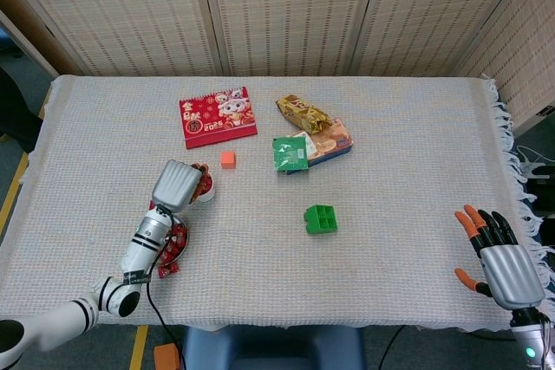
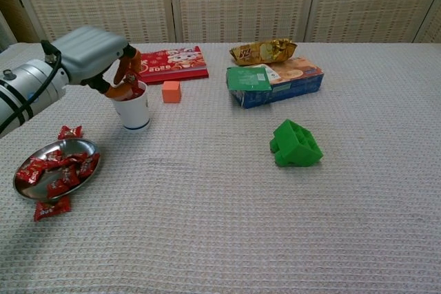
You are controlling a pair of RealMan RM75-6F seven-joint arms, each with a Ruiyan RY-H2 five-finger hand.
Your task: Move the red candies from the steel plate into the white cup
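Left hand [image 2: 96, 56] over white cup [image 2: 132, 111] (calendar [image 2: 167, 64] reads 2026).

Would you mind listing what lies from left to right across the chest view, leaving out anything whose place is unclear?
steel plate → white cup → orange cube → green block

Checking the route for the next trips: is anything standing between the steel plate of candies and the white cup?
Nothing visible does. Between the steel plate and the white cup lies only bare cloth; one loose red candy sits just off the line. The left hand is above the cup's mouth.
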